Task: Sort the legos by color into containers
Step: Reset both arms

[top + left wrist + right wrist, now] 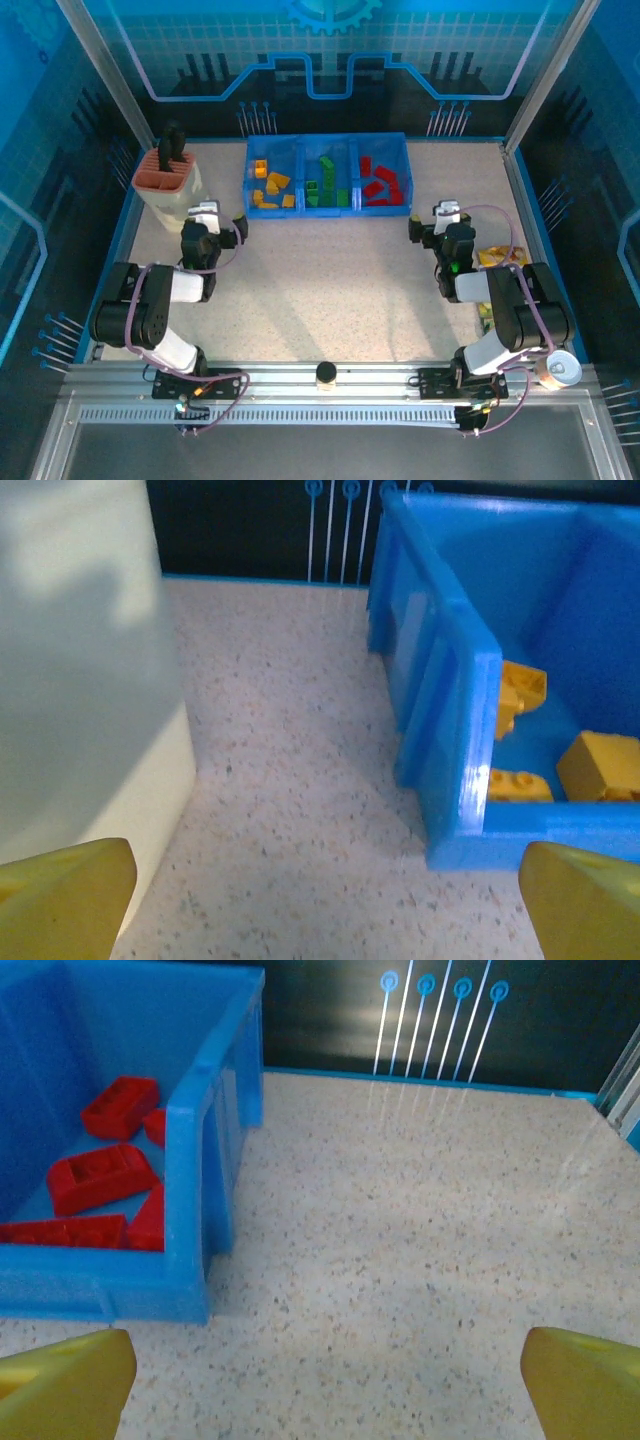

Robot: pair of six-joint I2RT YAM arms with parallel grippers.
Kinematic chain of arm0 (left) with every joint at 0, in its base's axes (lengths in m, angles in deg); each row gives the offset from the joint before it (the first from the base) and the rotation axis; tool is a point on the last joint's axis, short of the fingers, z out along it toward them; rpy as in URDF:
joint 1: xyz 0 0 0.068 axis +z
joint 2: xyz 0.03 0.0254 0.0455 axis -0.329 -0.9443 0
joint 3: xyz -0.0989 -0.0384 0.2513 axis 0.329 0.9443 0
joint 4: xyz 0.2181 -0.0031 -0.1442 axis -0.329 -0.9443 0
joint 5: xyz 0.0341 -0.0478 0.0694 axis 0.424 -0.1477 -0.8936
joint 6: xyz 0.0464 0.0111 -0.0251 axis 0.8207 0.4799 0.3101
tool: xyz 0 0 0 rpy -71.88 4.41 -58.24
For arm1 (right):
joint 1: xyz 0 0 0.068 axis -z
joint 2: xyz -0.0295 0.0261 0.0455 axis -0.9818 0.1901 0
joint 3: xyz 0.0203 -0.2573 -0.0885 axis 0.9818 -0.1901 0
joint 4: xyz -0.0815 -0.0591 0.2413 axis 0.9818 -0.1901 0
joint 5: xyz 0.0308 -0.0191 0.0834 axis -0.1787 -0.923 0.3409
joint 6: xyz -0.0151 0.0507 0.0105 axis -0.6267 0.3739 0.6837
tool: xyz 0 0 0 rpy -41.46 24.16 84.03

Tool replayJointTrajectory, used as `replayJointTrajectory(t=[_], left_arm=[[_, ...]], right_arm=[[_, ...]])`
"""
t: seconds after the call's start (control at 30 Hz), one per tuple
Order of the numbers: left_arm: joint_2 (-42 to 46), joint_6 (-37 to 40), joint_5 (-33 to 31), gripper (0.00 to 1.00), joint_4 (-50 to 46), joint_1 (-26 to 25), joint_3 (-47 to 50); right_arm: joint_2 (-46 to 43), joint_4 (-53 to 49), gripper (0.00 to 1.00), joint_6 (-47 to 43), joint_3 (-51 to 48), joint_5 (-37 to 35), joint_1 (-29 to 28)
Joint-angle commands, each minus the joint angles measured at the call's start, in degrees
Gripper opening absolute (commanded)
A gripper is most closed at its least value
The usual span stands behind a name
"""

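Three adjoining blue containers stand at the back of the table. Yellow legos lie in the left one, green legos in the middle one, red legos in the right one. My left gripper rests over bare table to the left front of the bins, open with nothing between its yellow fingertips; its wrist view shows the yellow bin's corner and yellow legos. My right gripper stands open and empty to the right front, seeing the red bin with red legos.
A beige holder with a terracotta top stands at the back left, close to my left gripper, its pale wall at that wrist's left. Yellow-green snack packets lie by the right arm. A small cup sits at the near right corner.
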Motion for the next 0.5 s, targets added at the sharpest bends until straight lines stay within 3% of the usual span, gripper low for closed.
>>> replayJointTrajectory(t=[0.0,0.47], left_arm=[[0.44,-0.48,1.84,0.99,-2.21,-0.10,0.23],[0.55,0.58,2.40,0.99,-2.77,-0.82,0.10]], right_arm=[[-0.19,-1.00,1.00,0.24,-0.47,0.87,0.54],[-0.09,-1.30,1.00,-0.58,-0.28,0.26,-0.34]])
